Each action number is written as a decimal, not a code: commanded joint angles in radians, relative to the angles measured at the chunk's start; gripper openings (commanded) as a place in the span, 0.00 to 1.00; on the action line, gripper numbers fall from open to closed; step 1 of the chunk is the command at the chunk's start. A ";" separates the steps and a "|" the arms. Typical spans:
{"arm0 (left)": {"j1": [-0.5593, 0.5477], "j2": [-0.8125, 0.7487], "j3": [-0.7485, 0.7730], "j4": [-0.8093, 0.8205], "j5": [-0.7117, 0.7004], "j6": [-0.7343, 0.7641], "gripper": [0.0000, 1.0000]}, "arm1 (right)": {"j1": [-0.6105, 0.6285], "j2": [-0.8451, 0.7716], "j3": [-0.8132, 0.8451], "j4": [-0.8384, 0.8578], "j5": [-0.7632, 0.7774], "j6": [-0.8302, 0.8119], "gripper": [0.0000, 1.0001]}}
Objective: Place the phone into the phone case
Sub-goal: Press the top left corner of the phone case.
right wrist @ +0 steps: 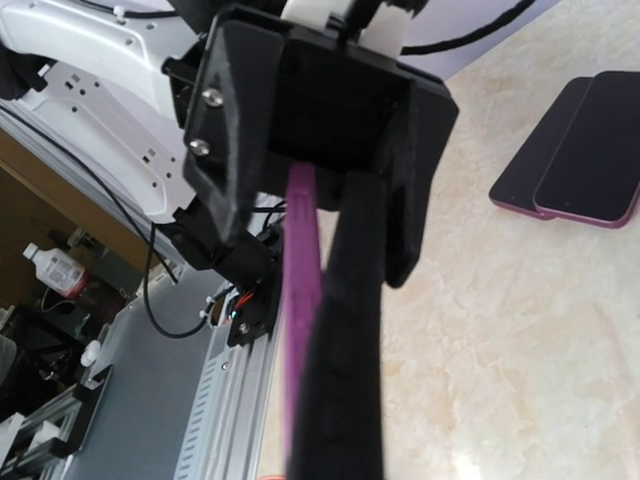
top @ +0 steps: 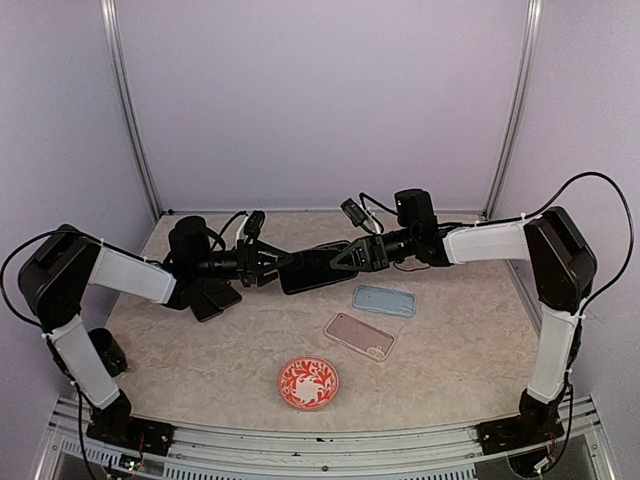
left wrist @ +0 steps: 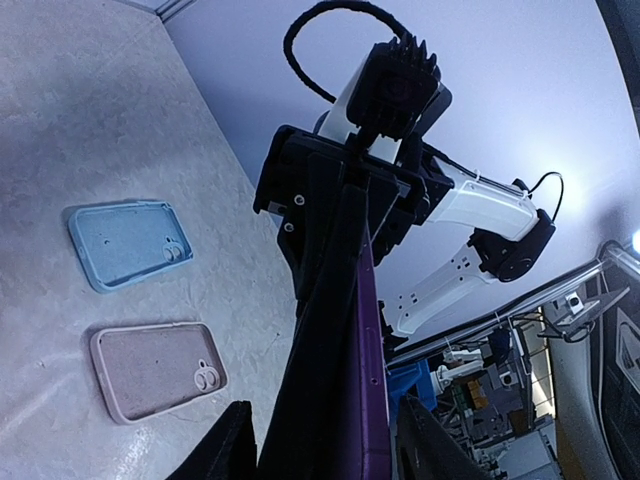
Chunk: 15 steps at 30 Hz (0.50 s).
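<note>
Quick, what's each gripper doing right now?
Left gripper: closing on the phone.
Right gripper: closed on the same phone's other end.

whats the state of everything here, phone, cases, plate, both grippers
phone, held off the table by the right gripper
left gripper, closing on phone
right gripper, shut on phone
blue case, empty, flat on the table
pink case, empty, flat on the table
red plate, empty
two spare phones, lying overlapped on the table
</note>
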 commanded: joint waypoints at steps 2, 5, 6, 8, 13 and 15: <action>-0.002 0.000 -0.002 0.074 0.020 -0.009 0.43 | -0.008 -0.010 0.021 -0.049 0.028 -0.048 0.00; -0.002 0.002 -0.003 0.077 0.022 -0.010 0.37 | -0.008 0.000 0.029 -0.071 0.038 -0.062 0.00; -0.002 0.001 -0.003 0.077 0.023 -0.009 0.35 | -0.008 0.001 0.031 -0.081 0.044 -0.068 0.00; -0.002 0.001 -0.002 0.079 0.024 -0.011 0.31 | -0.008 0.007 0.037 -0.103 0.054 -0.085 0.00; -0.002 0.005 -0.001 0.082 0.027 -0.013 0.21 | -0.008 0.008 0.041 -0.114 0.061 -0.096 0.00; -0.002 0.007 0.002 0.082 0.027 -0.014 0.18 | -0.009 0.009 0.043 -0.119 0.063 -0.099 0.00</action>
